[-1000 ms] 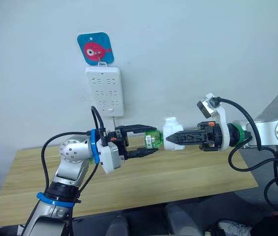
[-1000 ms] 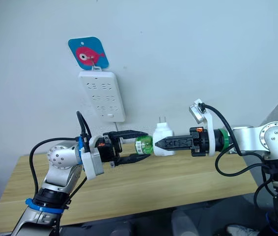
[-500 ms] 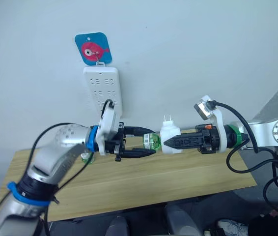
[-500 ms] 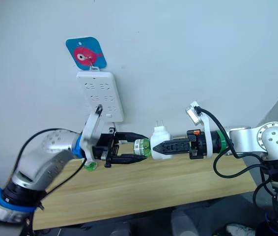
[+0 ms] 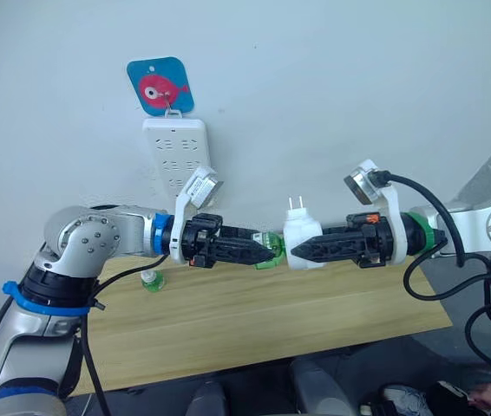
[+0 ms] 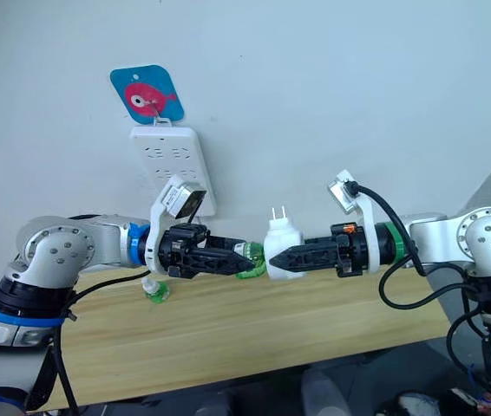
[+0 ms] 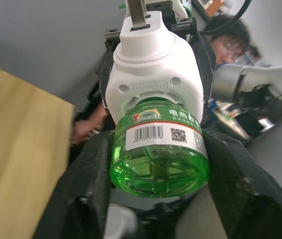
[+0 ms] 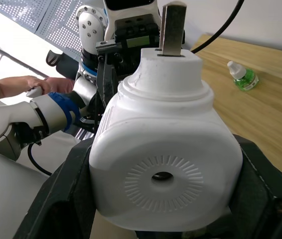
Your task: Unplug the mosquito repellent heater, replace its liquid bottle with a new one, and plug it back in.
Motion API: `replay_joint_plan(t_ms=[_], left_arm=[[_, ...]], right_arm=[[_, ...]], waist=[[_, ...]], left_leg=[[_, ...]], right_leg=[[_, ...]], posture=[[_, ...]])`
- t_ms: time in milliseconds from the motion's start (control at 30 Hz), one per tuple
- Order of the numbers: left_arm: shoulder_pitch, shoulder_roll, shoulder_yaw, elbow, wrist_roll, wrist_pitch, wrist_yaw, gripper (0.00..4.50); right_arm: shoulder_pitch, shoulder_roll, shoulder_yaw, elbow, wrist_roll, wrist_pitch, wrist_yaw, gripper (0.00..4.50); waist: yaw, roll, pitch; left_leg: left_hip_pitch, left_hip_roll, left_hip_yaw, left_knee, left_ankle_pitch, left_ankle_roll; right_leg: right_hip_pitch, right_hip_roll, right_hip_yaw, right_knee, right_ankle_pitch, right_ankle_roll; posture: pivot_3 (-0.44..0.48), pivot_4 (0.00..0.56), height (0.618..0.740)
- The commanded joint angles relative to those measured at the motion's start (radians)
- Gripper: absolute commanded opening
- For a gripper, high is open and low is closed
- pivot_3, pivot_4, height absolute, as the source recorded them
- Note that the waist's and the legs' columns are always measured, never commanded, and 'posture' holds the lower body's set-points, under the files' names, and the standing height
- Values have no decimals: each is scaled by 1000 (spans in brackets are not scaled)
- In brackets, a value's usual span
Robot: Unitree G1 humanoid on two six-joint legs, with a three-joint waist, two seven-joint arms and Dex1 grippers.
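The white mosquito repellent heater [image 5: 300, 230] hangs in the air above the table with its two prongs pointing up. My right gripper [image 5: 297, 252] is shut on it from the right. A green liquid bottle [image 7: 158, 154] sticks out of the heater's left side, still seated in it. My left gripper [image 5: 265, 253] is shut on that bottle, with its fingers [image 7: 88, 194] pressed against both sides. A second small green bottle [image 5: 150, 280] with a white cap stands on the table [image 5: 254, 321], below my left forearm.
A long white power strip [image 5: 176, 159] hangs on the wall under a blue fish hook [image 5: 160, 85], behind and above my left arm. A person [image 7: 229, 40] sits near the table's front edge, a hand [image 8: 29, 84] resting low.
My left gripper's fingers were already around the bottle and are now a little closer together. The left wrist has rolled over and the forearm has risen level. The right arm barely moved.
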Motion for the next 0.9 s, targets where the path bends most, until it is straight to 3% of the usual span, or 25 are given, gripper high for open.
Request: replay_joint_plan(t_ms=[33, 100, 300, 567, 767, 900], left_arm=[[25, -12, 64, -23, 91, -98, 13, 3872], [46, -7, 89, -39, 113, -141, -23, 4481], [99, 36, 119, -111, 177, -229, -133, 4500], [225, -19, 123, -165, 474, -706, -237, 4500], [306, -122, 135, -124, 632, -1124, -314, 4500], [318, -203, 128, -87, 695, -1306, -290, 4500]], right_arm=[[-21, -2, -39, -31, 32, 5, 27, 3007], [-20, -4, -39, -28, 33, 6, 26, 3007], [-19, -8, -44, -15, 36, 7, 22, 3007], [-21, -3, -51, 13, 34, 3, 11, 3007], [-27, 5, -55, 26, 32, 4, 4, 3007], [-31, 11, -55, 30, 35, 3, -4, 3007]], waist=[[1, 0, 0], [1, 0, 0], [0, 0, 0], [5, 0, 0], [6, 0, 0], [8, 0, 0]], left_leg=[[0, 0, 0, 0, 0, 0], [0, 0, 1, 0, 0, 0], [0, 0, 1, 0, 0, 0], [0, 0, 1, 0, 0, 0], [-1, 0, 2, 0, 0, 0], [-1, 0, 2, 1, 0, 0]], right_leg=[[0, 0, 0, 0, 0, 0], [0, 0, 0, 0, 0, 0], [0, 0, 0, 0, 0, 0], [0, 0, 1, -1, 1, -1], [0, 0, 1, -1, 2, -4], [0, -1, 1, -1, 3, -4]], posture=[[-166, 98, 734], [-166, 98, 734], [-169, 103, 734], [-166, 103, 734], [-165, 101, 734], [-165, 101, 734]])
